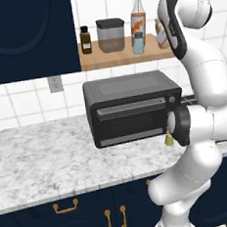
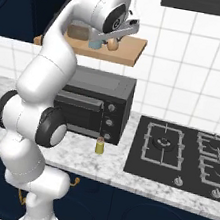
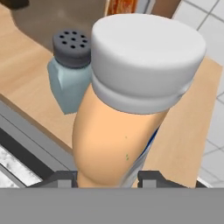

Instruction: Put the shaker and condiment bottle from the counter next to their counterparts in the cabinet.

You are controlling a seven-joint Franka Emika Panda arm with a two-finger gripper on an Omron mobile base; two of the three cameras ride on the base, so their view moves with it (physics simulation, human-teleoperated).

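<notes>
The gripper [image 3: 107,177] is seen pinching the small tan-orange cylindrical shaker with the wide white cap [image 3: 127,100], one dark fingertip [image 3: 151,177] on each side of its lower body; the shaker's base is cut off at the bottom of the hand view, so whether it rests on the open light-wood shelf board [image 1: 125,57] cannot be told; in the left base view the shaker [image 1: 160,32] is mostly hidden behind the white arm. It is held just beside the small pale blue shaker with the perforated grey top [image 3: 72,72]; only a sliver of orange label shows of the tall clear bottle with the black spout [image 1: 138,17] from the hand. The small yellow-green bottle with the pale cap [image 2: 99,146] stands on the marbled grey surface [image 1: 46,156] in front of the black toaster oven [image 1: 129,106], half covered by the arm's elbow from the left.
</notes>
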